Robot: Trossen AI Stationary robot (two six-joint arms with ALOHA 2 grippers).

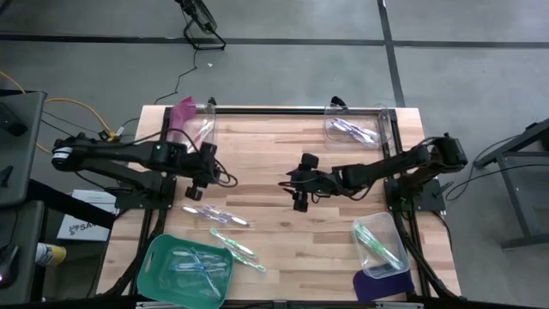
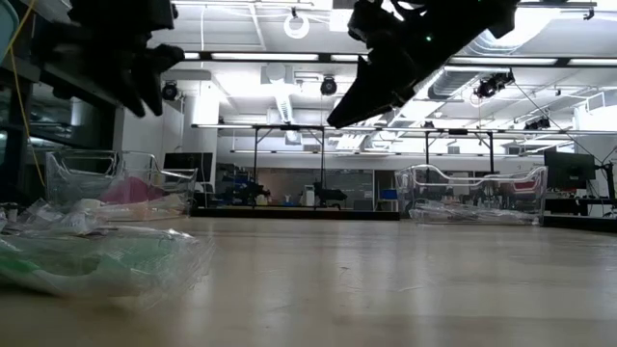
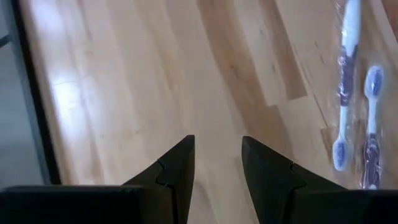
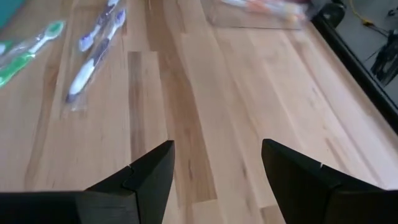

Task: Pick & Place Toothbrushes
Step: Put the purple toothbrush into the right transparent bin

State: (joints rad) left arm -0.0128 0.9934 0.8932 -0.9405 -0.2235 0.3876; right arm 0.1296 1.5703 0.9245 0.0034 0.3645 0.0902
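Observation:
Loose toothbrushes lie flat on the wooden table: a purple-and-white pair (image 1: 219, 215) (image 3: 348, 93) (image 4: 93, 50) and green ones (image 1: 236, 247) (image 4: 25, 53) nearer the front. More lie in the teal tray (image 1: 154, 273) at the front left. My left gripper (image 1: 208, 167) (image 3: 217, 140) hangs open above bare wood, on the far side of the purple pair, with nothing between its fingers. My right gripper (image 1: 293, 182) (image 4: 217, 146) hangs open over the table's middle, to the right of the loose brushes, also empty.
A clear bin with a pink lid (image 1: 193, 120) stands at the back left. Another clear bin (image 1: 352, 129) holding purple brushes is at the back right. A third (image 1: 382, 245) with green brushes stands at the front right, beside a purple lid (image 1: 382, 283). Bare wood lies between the grippers.

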